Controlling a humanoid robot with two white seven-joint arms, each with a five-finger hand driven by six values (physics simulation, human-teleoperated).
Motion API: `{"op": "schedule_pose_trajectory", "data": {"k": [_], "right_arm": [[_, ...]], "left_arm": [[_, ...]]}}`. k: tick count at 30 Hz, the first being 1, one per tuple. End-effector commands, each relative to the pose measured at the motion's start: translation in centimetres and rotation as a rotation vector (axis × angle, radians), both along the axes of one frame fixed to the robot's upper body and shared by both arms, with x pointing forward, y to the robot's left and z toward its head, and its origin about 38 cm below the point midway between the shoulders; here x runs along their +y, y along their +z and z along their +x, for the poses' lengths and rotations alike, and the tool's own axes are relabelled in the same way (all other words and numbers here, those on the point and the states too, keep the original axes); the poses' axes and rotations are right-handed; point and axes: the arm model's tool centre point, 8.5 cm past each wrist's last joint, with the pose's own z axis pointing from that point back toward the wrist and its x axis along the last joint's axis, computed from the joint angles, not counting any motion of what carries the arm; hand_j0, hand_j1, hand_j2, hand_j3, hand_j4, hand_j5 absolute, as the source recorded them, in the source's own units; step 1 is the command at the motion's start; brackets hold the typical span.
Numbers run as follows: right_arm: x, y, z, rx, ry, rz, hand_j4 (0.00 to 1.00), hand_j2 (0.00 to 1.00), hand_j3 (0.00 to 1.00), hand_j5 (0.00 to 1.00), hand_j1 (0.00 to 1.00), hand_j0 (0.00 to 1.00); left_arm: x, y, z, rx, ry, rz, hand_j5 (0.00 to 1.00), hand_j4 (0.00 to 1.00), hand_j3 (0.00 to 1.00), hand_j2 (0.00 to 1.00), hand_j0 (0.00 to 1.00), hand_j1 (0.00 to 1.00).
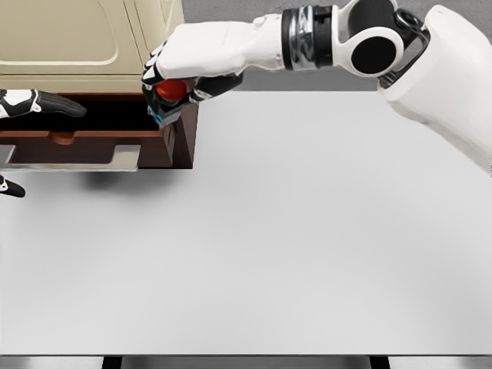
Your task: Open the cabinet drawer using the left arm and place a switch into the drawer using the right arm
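Observation:
The cream cabinet (77,38) stands at the table's back left, its dark brown drawer (92,146) pulled out, with a grey handle bar (77,163) along the front. My right hand (173,84) reaches across from the right and hovers over the drawer's right end, fingers curled around the switch (169,96), which has a red button on top and a grey-blue base. My left hand (38,104) shows at the left edge, over the drawer's interior, with its fingers stretched out and holding nothing.
The white table (292,231) spreads in front and to the right of the cabinet. The right arm's forearm and elbow (369,38) span the upper picture above the table's back edge.

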Motion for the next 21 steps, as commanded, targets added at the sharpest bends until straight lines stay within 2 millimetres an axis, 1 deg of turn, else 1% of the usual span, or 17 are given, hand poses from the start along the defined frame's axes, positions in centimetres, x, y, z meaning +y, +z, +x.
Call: {"op": "schedule_pose_trajectory", "data": {"k": [1,6,8,13,15,16,18,21], "right_arm": [[0.5,-0.8,0.8,0.029,-0.016,-0.006,0.47,0.47,0.47,0.47,0.47,0.47],[1.0,-0.9,1.4,0.041,-0.026,-0.004,0.47,0.47,0.47,0.47,0.47,0.47],[1.8,-1.0,1.6,0.045,-0.023,-0.01,0.47,0.47,0.47,0.47,0.47,0.47],[3.2,-0.9,2.0,0.056,-0.025,-0.012,0.47,0.47,0.47,0.47,0.47,0.47],[3.2,-1.0,2.2,0.059,-0.03,-0.011,0.47,0.47,0.47,0.47,0.47,0.47],[3.6,-1.0,2.2,0.061,-0.028,-0.011,0.47,0.47,0.47,0.47,0.47,0.47],[3.5,-1.2,2.7,0.065,-0.043,-0.023,0.47,0.47,0.47,0.47,0.47,0.47],[4.4,-1.1,2.9,0.069,-0.043,-0.022,0.47,0.47,0.47,0.47,0.47,0.47]], "left_arm": [[0.0,0.1,0.0,0.001,0.002,-0.007,1.0,1.0,1.0,1.0,1.0,1.0],[0.1,-0.3,0.0,0.014,0.005,-0.005,1.0,1.0,1.0,1.0,1.0,1.0],[0.1,-0.3,0.0,0.014,0.005,-0.005,1.0,1.0,1.0,1.0,1.0,1.0],[0.1,-0.4,-0.1,0.018,0.006,-0.004,1.0,1.0,1.0,1.0,1.0,1.0],[0.1,-0.5,0.0,0.02,0.007,-0.005,1.0,1.0,1.0,1.0,1.0,1.0],[0.1,-0.6,0.0,0.021,0.005,-0.003,1.0,1.0,1.0,1.0,1.0,1.0],[0.2,-0.6,0.0,0.021,0.008,-0.002,1.0,1.0,1.0,1.0,1.0,1.0],[0.2,-0.6,0.0,0.021,0.008,-0.002,1.0,1.0,1.0,1.0,1.0,1.0]]}}
